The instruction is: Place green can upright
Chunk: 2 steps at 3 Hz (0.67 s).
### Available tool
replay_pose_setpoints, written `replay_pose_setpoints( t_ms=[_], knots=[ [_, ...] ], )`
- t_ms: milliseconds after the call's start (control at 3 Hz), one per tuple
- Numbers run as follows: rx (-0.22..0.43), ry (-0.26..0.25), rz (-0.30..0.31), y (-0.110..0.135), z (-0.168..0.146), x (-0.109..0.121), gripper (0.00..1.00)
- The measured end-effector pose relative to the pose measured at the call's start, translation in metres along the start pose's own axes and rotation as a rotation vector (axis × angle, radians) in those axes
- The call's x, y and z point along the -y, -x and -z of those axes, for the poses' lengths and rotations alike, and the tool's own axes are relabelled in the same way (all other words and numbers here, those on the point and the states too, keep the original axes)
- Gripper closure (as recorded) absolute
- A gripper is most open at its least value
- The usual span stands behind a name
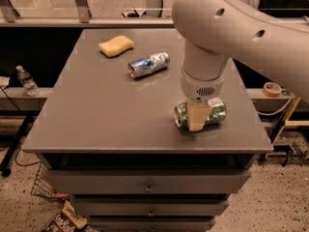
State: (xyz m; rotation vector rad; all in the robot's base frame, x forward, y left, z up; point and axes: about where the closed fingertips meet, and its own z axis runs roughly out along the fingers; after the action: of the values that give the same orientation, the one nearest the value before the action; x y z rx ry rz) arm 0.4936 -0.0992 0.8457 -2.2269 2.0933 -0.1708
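Note:
The green can lies on its side near the front right corner of the grey table, with its silver end facing left. My gripper hangs straight down from the large white arm and sits directly on the can's middle, hiding part of it. The can rests on the table top.
A blue and silver can lies on its side further back, at the table's centre. A yellow sponge sits at the back left. The table's front and right edges are close to the green can. A water bottle stands on a ledge to the left.

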Motion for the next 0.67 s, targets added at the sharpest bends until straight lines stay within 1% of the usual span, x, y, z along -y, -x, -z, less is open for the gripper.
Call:
replay_pose_setpoints(
  t_ms=[333, 667],
  knots=[
    [0.014, 0.001, 0.01, 0.0024, 0.0, 0.0004, 0.72],
    [0.044, -0.004, 0.015, 0.0033, 0.0087, 0.0009, 0.95]
  ],
)
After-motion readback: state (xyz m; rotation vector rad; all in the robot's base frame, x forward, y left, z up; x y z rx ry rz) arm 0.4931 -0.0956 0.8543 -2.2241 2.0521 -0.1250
